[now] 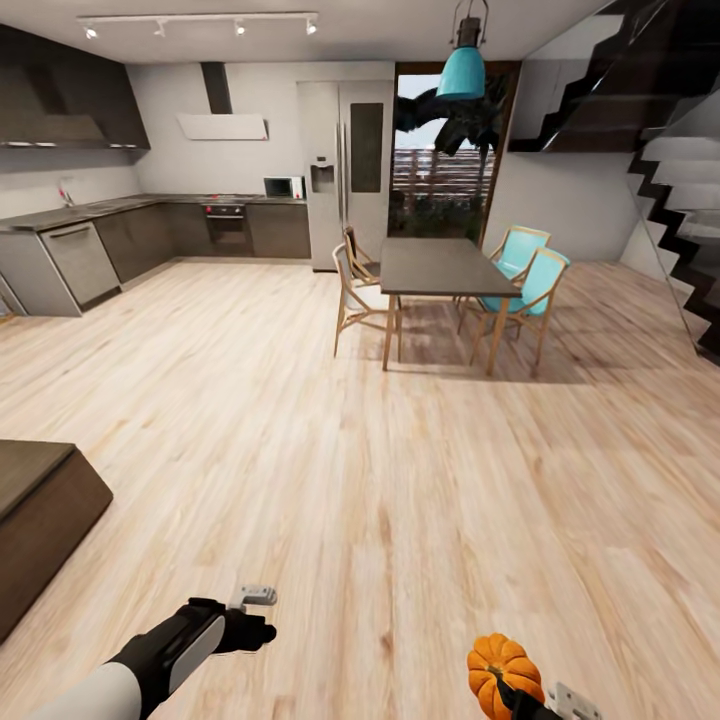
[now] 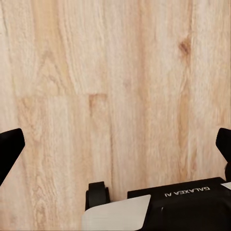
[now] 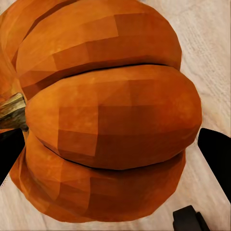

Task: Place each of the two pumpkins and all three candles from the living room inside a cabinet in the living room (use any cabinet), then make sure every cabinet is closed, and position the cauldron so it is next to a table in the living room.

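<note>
A bright orange ribbed pumpkin [image 1: 503, 670] hangs low over the wooden floor at the bottom right of the head view, with my right gripper [image 1: 522, 697] shut on it. Up close in the right wrist view, the pumpkin [image 3: 110, 115] sits between the two dark fingertips [image 3: 216, 156], its stem pointing to one side. My left gripper [image 1: 256, 612] hovers above the floor at the bottom left. Its fingers [image 2: 9, 151] are spread wide apart with bare planks between them. The candles, cauldron and coffee table are out of view.
A low dark brown furniture block [image 1: 40, 510] juts in at the left edge; I cannot tell whether it is the cabinet. Ahead stand a dark dining table [image 1: 440, 268] with chairs, kitchen counters [image 1: 120, 235], a fridge [image 1: 350, 170] and stairs [image 1: 680, 230]. Wooden floor [image 1: 380, 480] stretches between.
</note>
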{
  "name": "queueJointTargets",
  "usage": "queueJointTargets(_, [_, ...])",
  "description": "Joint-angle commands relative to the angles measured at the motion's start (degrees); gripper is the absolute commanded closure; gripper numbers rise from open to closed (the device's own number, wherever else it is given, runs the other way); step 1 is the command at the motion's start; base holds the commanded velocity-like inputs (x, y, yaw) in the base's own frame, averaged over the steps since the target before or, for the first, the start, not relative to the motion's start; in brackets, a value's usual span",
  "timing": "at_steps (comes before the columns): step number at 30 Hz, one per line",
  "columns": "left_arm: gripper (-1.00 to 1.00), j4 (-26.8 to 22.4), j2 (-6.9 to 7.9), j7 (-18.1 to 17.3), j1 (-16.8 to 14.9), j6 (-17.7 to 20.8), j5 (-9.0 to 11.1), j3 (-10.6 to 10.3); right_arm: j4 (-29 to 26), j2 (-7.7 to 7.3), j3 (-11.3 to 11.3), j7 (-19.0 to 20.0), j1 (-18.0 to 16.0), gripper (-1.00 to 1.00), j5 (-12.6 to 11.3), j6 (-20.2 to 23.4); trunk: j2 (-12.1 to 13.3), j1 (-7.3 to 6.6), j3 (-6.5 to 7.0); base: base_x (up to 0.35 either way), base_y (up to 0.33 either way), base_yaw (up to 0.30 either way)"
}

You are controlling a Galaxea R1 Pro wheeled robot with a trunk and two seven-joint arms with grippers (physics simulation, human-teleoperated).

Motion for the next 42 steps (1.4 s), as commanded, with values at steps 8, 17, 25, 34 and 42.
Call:
queueJointTargets(8, [-1.0, 0.01, -0.01, -0.02, -0.05, 0.15, -0.19, -0.25, 0.06, -0.01, 0.36, 0.23, -0.06, 1.0, -0.58, -0.21, -0.03, 0.03, -0.05, 0.302, 0.0, 0.0])
queueJointTargets(17, [-1.0, 0.01, -0.02, -0.02, -0.05, 0.16, -0.19, -0.25, 0.06, -0.02, 0.37, 0.22, -0.06, 1.0, -0.6, -0.21, -0.03, 0.03, -0.05, 0.3, 0.0, 0.0])
queueJointTargets(25, [-1.0, 0.01, -0.02, -0.02, -0.01, 0.13, -0.21, -0.25, 0.06, 0.0, 0.37, 0.22, -0.06, 1.0, -0.59, -0.21, -0.03, 0.03, -0.05, 0.299, 0.0, 0.0])
queueJointTargets(34, [-1.0, 0.01, -0.02, -0.02, 0.0, 0.15, -0.28, -0.25, 0.06, 0.05, 0.44, 0.23, -0.06, 1.0, -0.54, -0.21, -0.03, 0.03, -0.05, 0.297, 0.0, 0.0])
queueJointTargets(42, [-1.0, 0.01, -0.02, -0.02, 0.0, 0.12, -0.28, -0.26, 0.06, 0.05, 0.4, 0.22, -0.06, 1.0, -0.54, -0.21, -0.03, 0.03, -0.05, 0.291, 0.0, 0.0])
